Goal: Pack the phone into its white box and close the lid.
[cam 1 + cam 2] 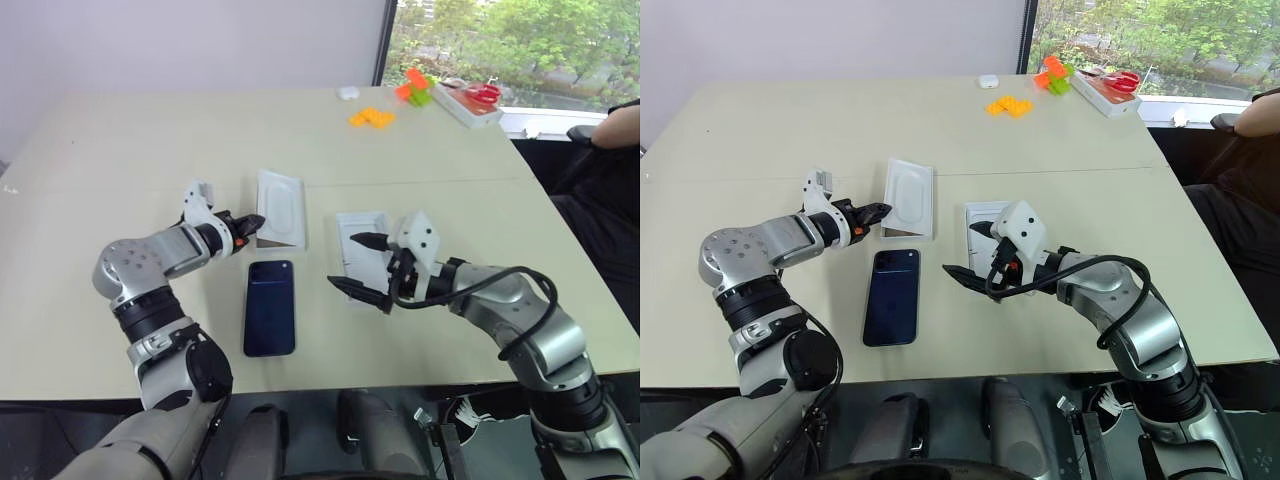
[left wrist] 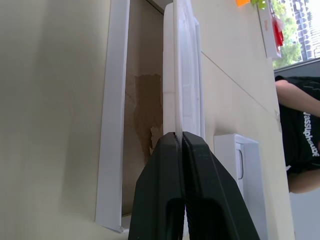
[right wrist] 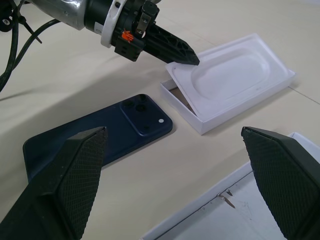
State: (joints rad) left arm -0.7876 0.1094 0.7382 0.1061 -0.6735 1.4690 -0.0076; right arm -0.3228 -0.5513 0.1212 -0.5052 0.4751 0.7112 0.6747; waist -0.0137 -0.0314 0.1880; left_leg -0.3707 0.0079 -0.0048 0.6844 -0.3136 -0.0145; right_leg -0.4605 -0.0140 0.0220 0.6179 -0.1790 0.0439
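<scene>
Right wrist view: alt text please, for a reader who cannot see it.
The left gripper pinches the near corner of a thin white insert, lifting it off the white box. The dark blue phone lies camera-side up beside the box, with the right gripper's open fingers in the foreground.

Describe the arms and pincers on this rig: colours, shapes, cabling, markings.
Both arms are silver-grey metal with black joint bands. The left pincer has two tapered black fingers, plus a small orange tag behind them. The right pincer has black pointed fingers under a white angular housing, with black cable looping along the forearm.
</scene>
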